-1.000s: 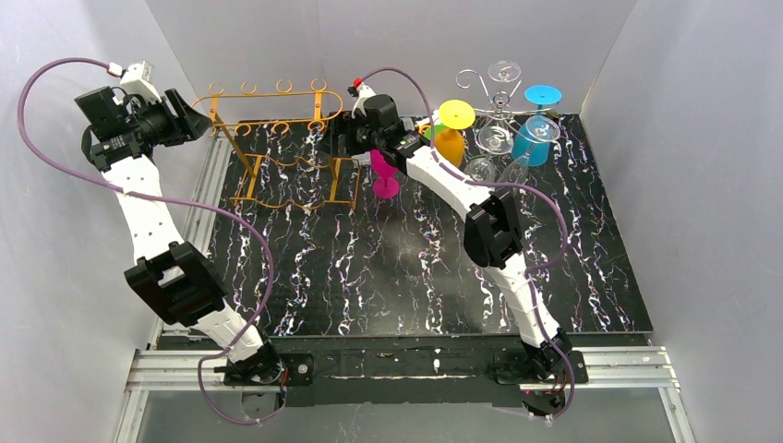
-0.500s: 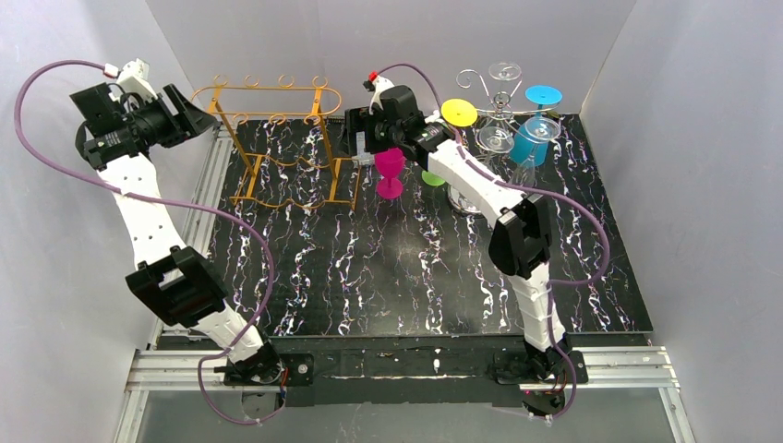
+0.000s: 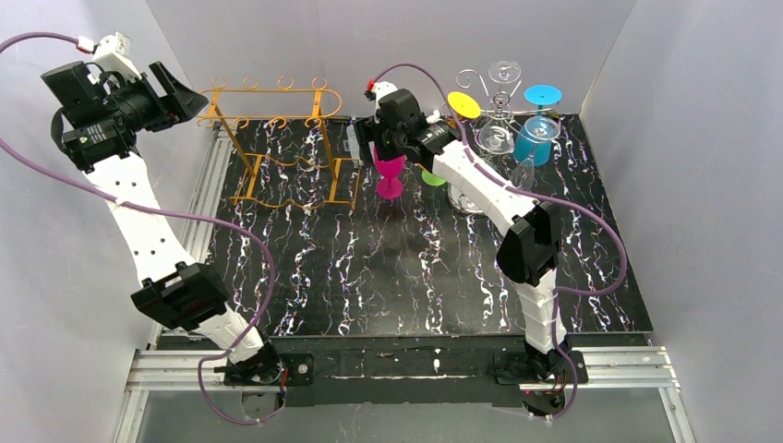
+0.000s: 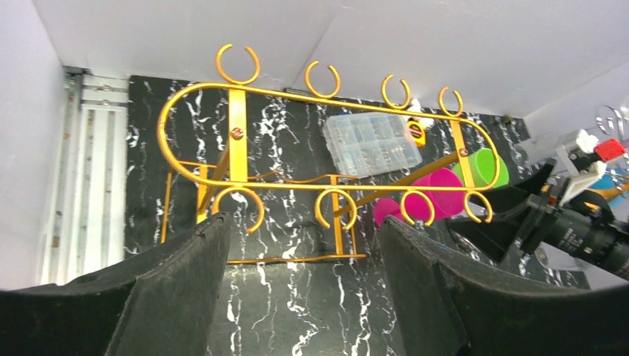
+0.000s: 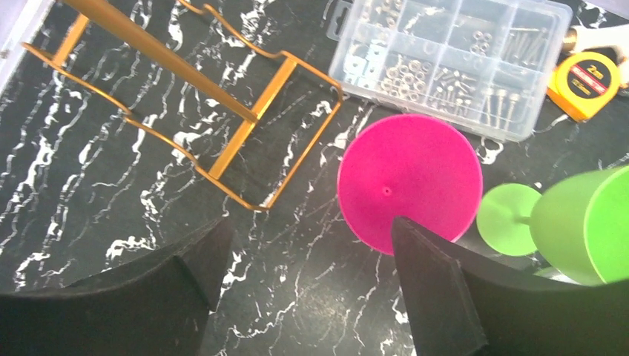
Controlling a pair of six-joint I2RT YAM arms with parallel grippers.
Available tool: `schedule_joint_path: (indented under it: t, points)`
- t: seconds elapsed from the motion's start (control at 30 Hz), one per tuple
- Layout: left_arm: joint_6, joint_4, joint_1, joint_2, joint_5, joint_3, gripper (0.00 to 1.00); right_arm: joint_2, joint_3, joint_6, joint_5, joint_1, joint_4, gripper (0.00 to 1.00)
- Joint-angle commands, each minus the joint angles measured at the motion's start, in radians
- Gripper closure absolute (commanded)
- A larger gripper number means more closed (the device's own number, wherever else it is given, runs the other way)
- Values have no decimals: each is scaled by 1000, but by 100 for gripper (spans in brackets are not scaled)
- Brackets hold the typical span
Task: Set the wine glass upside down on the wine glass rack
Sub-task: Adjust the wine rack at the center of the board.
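Note:
The gold wire wine glass rack (image 3: 277,138) (image 4: 326,133) stands at the back left of the black marbled table, with nothing hanging on it. A pink wine glass (image 3: 389,173) stands on the table just right of the rack. From above it shows as a round pink disc (image 5: 409,182). My right gripper (image 3: 377,148) (image 5: 310,226) hovers over it, open and holding nothing, its right finger overlapping the glass's near edge. My left gripper (image 3: 185,97) (image 4: 304,226) is raised at the far left, open and empty, looking down on the rack.
A green glass (image 5: 571,222) (image 3: 432,177) stands upright beside the pink one. A clear parts box (image 5: 452,63) and a yellow tape measure (image 5: 590,78) sit behind. A silver rack (image 3: 499,92) with clear, blue (image 3: 534,138) and yellow (image 3: 463,103) glasses fills the back right.
My left arm has lifted and pulled back to the left, its jaws spreading wider. My right arm has swung to the right, bringing its open gripper over the pink glass.

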Motion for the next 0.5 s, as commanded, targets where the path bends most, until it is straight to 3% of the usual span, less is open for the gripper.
schedule_joint_path:
  t: [0.0,0.23,0.47]
  points:
    - [81,-100,7,9,-123,59,28,19,66,-75,85,11,-45,17]
    - [210,-80,7,13,-331,-6,30,53,61,-81,77,19,-33,24]
    - [262,-33,7,8,-381,-75,30,77,45,-85,85,38,-14,24]
